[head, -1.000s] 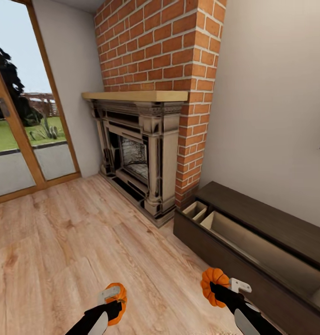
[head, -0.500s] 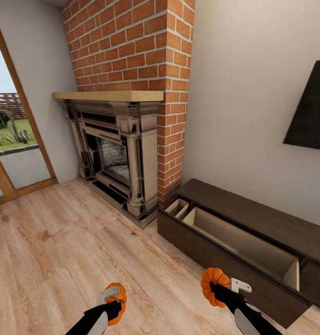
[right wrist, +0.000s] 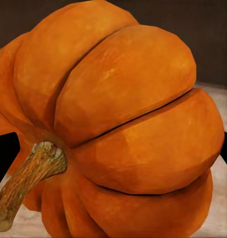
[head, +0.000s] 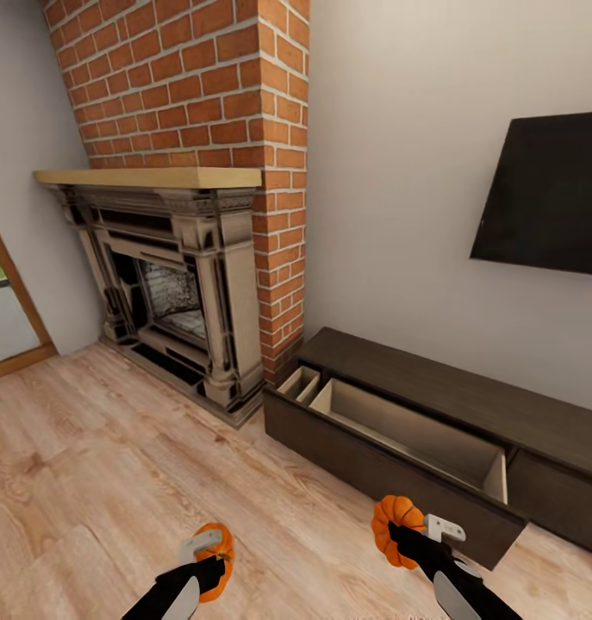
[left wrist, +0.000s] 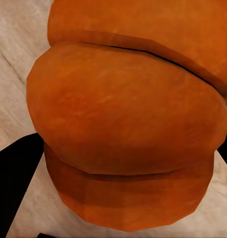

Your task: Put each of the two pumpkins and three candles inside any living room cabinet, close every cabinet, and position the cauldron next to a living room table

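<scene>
You have one ribbed orange pumpkin [head: 218, 560] clamped between your left jaws, another pumpkin [head: 394, 529] between your right jaws, the cabinet [head: 433, 430] drawer open just beyond.

We find no readable text, labels, brand marks, numbers or signs anywhere in these views. The dark wall panel [head: 544, 196] is a blank black surface with no logo or lettering. The brick chimney [head: 201, 82], the fireplace mantel [head: 149, 177] and the dark-brown cabinet [head: 433, 405] with its open drawer carry no writing. The two orange pumpkins, one [head: 216, 560] at the left and one [head: 394, 527] at the right, show plain ribbed skin with no markings, also up close in both wrist views.
</scene>
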`<state>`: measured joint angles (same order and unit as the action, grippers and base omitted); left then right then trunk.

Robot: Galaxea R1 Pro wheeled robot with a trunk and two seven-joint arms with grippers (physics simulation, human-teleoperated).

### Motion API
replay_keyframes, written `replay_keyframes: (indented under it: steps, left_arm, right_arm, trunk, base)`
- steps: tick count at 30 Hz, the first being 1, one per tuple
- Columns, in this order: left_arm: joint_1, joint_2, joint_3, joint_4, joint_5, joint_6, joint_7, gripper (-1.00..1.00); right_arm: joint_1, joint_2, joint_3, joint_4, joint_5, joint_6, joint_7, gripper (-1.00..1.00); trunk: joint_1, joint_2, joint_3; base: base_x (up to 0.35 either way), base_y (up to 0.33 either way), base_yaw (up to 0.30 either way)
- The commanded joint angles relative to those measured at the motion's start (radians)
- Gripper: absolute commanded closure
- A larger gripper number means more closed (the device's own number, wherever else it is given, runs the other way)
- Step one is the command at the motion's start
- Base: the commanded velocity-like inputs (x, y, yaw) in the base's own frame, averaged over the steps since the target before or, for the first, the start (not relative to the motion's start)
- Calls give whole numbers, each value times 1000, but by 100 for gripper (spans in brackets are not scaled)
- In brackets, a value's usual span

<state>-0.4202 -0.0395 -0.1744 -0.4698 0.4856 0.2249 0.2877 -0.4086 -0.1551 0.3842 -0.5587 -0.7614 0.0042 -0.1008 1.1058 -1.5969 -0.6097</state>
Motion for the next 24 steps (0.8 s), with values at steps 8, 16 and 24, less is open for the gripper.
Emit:
replay_keyframes:
  steps: [8, 16, 24]
  left_arm:
    - [0, 1, -8, -3, 10, 4, 11, 100]
    - [0, 1, -8, -3, 10, 4, 11, 100]
    - [0, 1, -8, -3, 8, 4, 11, 100]
  right_arm:
    - [-1, -1, 8, -1, -9, 0, -10, 100]
    - [-1, -1, 8, -1, -9, -1, -10, 100]
    - [-1, -1, 8, -1, -9, -1, -10, 100]
  trunk:
    - [0, -1, -1]
    - [0, -1, -1]
    - [0, -1, -1]
  base:
    - [17, 218, -279]
    - [155, 233, -279]
    - [230, 138, -279]
